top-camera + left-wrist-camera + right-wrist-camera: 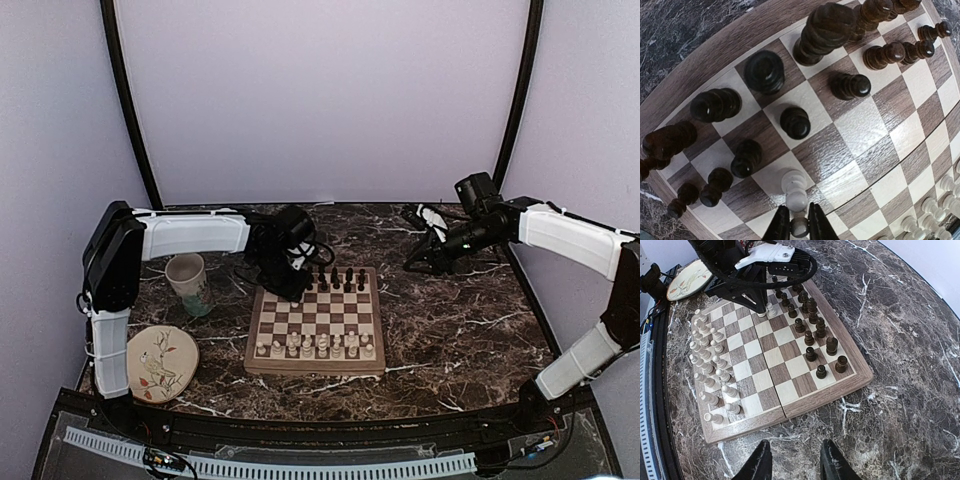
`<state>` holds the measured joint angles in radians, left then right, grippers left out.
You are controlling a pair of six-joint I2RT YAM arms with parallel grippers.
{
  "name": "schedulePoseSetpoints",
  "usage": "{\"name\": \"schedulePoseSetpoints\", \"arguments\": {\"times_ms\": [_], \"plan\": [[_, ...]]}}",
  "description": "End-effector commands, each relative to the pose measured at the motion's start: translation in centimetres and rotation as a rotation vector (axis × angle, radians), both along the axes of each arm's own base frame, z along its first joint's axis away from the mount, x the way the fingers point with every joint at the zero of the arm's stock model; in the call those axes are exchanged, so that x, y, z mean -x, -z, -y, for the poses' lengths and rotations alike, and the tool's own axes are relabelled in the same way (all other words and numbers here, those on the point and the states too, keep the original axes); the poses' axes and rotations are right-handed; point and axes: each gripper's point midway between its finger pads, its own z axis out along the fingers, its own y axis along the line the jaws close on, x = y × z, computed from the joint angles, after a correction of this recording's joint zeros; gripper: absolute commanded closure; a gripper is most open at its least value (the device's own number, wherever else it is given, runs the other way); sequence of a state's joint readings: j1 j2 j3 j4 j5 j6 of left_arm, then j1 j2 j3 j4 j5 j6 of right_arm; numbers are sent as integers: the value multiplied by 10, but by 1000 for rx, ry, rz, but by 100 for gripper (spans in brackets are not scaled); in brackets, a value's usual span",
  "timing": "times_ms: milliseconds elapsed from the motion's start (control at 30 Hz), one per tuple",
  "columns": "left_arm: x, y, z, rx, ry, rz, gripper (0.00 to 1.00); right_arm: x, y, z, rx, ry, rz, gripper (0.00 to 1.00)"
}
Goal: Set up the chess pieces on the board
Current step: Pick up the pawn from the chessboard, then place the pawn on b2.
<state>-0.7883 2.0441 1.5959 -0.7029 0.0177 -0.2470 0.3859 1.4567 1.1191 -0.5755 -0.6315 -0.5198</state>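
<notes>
Top view: a square wooden chessboard with dark brown and cream squares and a light tan border, flat near the middle of the dark veined marble desk. Along its near edge, two rows of tiny cream-white pieces. Along its far edge, the dark brown-black pieces, with the squares between mostly bare. Over the far-left corner of the chessboard, the left gripper, low among the dark figures. Off the board, above the desk to the far right, the right gripper. Left of the board and apart from it, an upright pale patterned mug and, nearer, a round beige bird-patterned plate.

Left wrist view: the left gripper clamped on a single cream-white piece, black fingers tight on either side of it. Below it a cream square of the chessboard, just beside the dark brown-black pieces. Contact between base and square: cannot tell.

Right wrist view: the right gripper spread apart, nothing between the fingers, above bare desk just beside the chessboard. On the board's left side the cream-white pieces, on its right side the dark brown-black pieces. At the far end, the left gripper at two cream-white pieces, one in its fingers and one standing beside it, with the plate beyond.
</notes>
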Motion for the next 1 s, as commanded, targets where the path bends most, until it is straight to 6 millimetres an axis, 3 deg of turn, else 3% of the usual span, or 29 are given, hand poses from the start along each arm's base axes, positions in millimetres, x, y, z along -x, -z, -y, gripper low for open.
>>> {"name": "schedulePoseSetpoints", "arguments": {"times_ms": [0, 200, 467, 700, 967], "plan": [[14, -7, -10, -36, 14, -44, 88, -1, 5, 0, -1, -6, -8, 66], [29, -21, -24, -38, 27, -45, 96, -1, 6, 0, 0, -5, -13, 67], [66, -37, -41, 21, 83, -82, 96, -2, 8, -1, 2, -5, -20, 67], [95, -30, -38, 73, 165, -134, 96, -3, 12, -1, 8, -6, -34, 67], [102, -14, -26, 69, 210, -162, 96, -4, 14, -1, 14, -3, -39, 67]]}}
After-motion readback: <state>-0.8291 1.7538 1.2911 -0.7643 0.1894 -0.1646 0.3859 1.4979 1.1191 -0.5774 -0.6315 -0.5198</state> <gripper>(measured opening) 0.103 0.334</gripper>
